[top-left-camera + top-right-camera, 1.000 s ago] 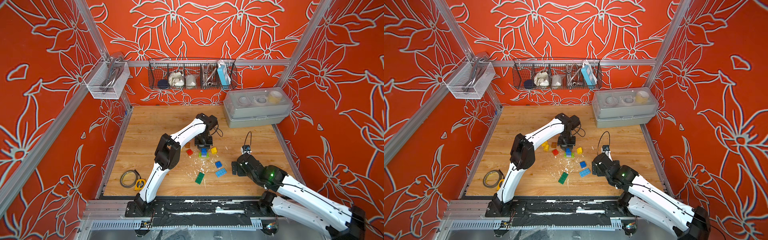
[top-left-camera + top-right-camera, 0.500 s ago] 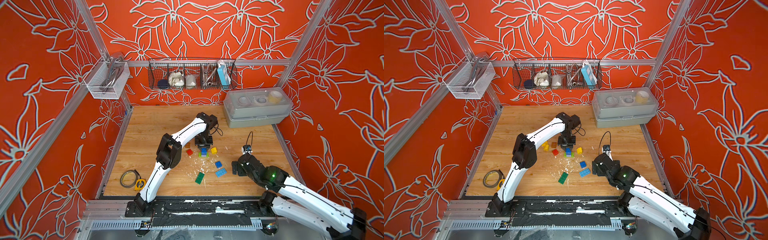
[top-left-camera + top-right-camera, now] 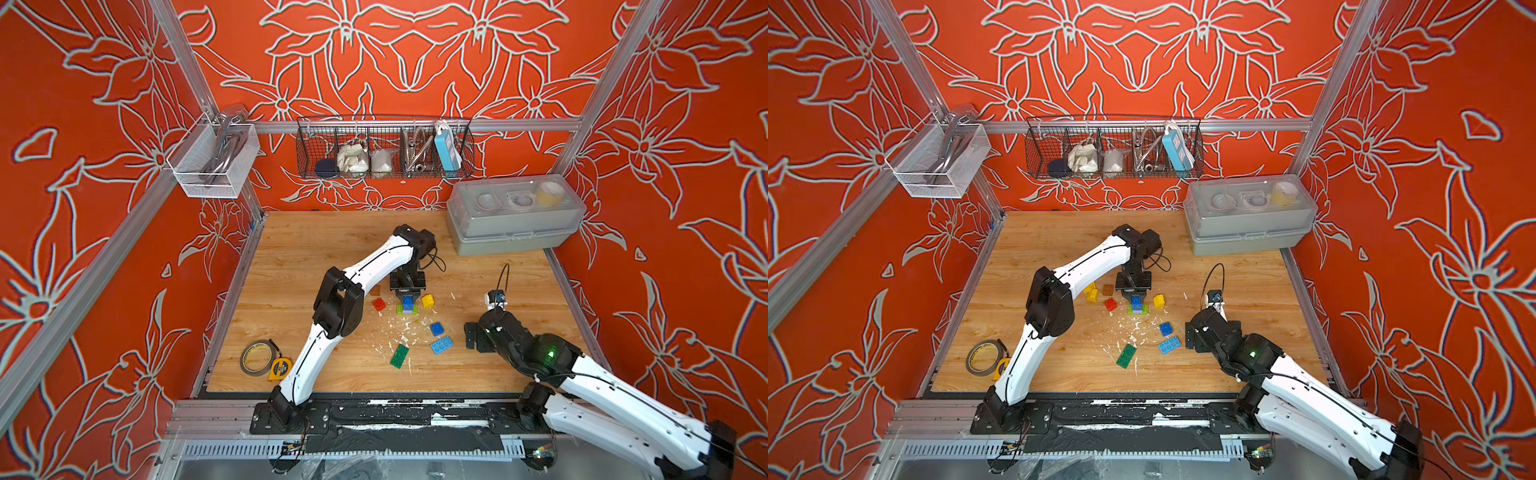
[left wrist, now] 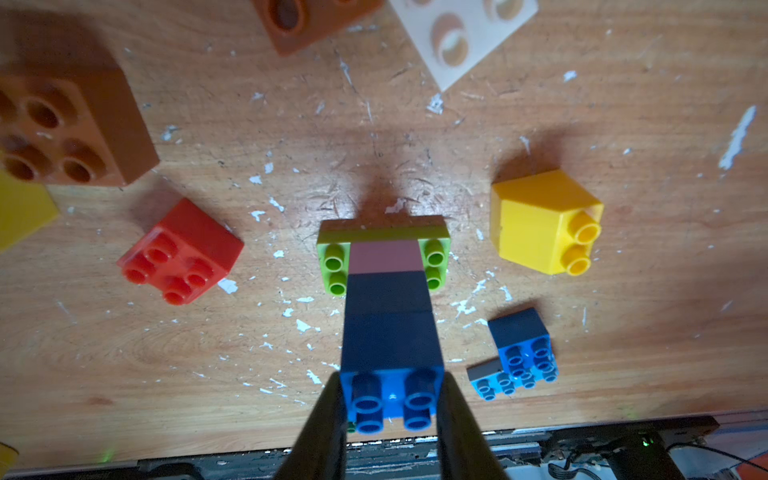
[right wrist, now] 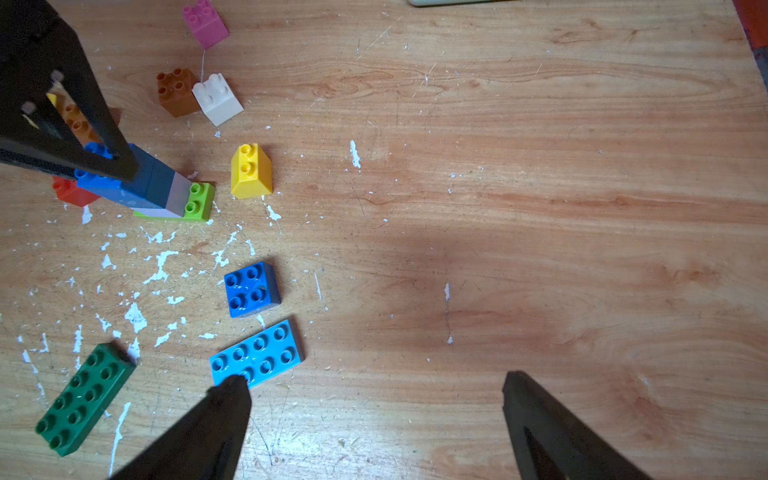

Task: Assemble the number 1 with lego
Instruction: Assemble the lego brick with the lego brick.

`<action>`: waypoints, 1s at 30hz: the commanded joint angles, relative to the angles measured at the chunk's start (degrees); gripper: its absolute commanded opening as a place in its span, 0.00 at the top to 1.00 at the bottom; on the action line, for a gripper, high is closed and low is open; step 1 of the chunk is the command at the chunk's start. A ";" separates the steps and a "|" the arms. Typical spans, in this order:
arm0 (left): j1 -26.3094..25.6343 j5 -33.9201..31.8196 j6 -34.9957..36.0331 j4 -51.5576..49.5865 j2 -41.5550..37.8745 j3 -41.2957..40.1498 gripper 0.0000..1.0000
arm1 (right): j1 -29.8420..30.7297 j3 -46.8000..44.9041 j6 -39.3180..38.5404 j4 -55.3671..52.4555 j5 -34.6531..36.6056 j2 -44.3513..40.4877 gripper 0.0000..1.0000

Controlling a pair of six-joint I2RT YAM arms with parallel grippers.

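Gripping the top blue brick (image 4: 390, 353) of the stack (image 3: 407, 305), the left gripper (image 4: 390, 376) is staying clamped. Since a second ago the left gripper (image 3: 374, 266) is keeping almost still, so the brick is probably already seated. The stack, built on a lime plate (image 4: 382, 232), is standing near the centre of the tabletop (image 3: 291, 249). The right gripper (image 5: 374, 386) is waiting wide open near the right edge, beside the light blue plate (image 5: 257, 353).

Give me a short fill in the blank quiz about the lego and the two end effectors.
The left end effector is shut on the stack by its top brick, coloured ____.
The right end effector stands ____, holding nothing.
The longest loose plate is dark ____.
Missing words: blue, open, green.
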 commanded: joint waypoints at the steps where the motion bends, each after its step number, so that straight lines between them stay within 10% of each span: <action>1: 0.51 -3.51 1.05 0.24 5.38 -2.60 1.00 | -0.19 -0.42 0.60 -1.77 0.11 -0.43 0.00; 30: 0.86 -5.91 -0.03 -3.05 -8.21 1.28 0.25 | -1.83 9.61 -1.14 -8.24 -4.33 5.95 0.00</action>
